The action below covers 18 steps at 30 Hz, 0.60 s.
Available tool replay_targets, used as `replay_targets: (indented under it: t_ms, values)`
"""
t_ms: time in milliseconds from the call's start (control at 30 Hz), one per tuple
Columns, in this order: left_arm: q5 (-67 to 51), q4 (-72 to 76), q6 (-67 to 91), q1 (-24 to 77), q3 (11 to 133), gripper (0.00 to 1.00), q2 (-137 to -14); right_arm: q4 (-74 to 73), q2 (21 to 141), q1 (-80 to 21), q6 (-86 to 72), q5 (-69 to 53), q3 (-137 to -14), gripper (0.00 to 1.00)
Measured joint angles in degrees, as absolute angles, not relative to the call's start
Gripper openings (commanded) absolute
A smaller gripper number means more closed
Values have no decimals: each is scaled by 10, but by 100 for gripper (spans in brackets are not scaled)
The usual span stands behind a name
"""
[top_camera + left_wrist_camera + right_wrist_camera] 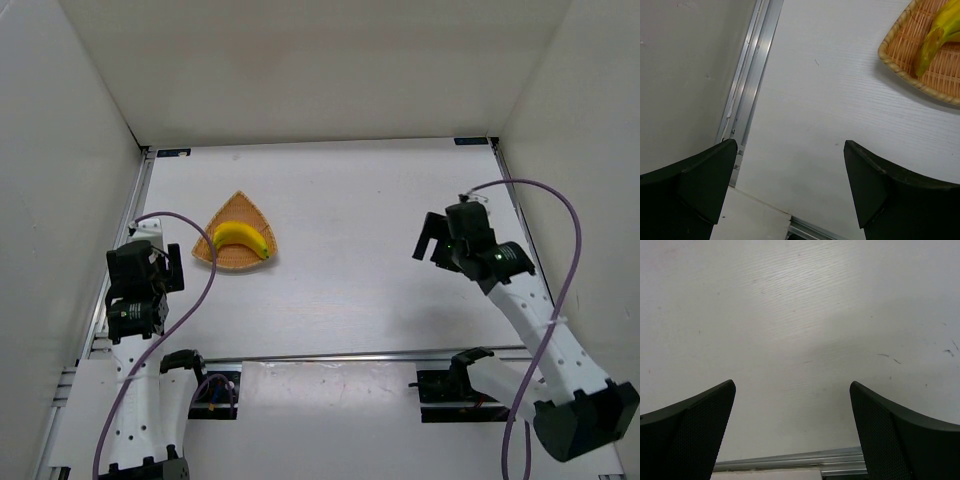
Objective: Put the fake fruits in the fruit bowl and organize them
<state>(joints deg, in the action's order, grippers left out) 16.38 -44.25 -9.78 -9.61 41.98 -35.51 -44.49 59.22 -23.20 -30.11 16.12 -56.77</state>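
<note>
The banana (pixel 243 238) lies inside the wicker fruit bowl (pixel 222 262) on the left of the tabletop (pixel 360 260). The left end effector (pixel 790 147) hangs open near it, beside an aluminium rail (pixel 747 75); the right end effector (pixel 792 387), open too, hovers well apart at right

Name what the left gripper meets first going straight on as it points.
Likely the bare table: the left gripper angles down at it. The fruit bowl lies right of that line.

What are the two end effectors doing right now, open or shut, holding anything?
Left end effector: open, holding nothing.
Right end effector: open, holding nothing.
</note>
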Motion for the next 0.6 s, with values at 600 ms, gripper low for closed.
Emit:
replay_targets:
  t_ms: [600]
  values:
    - [163,-441,-98,-96,409,100,-350,-466,507,-165,-312,163,-515,99]
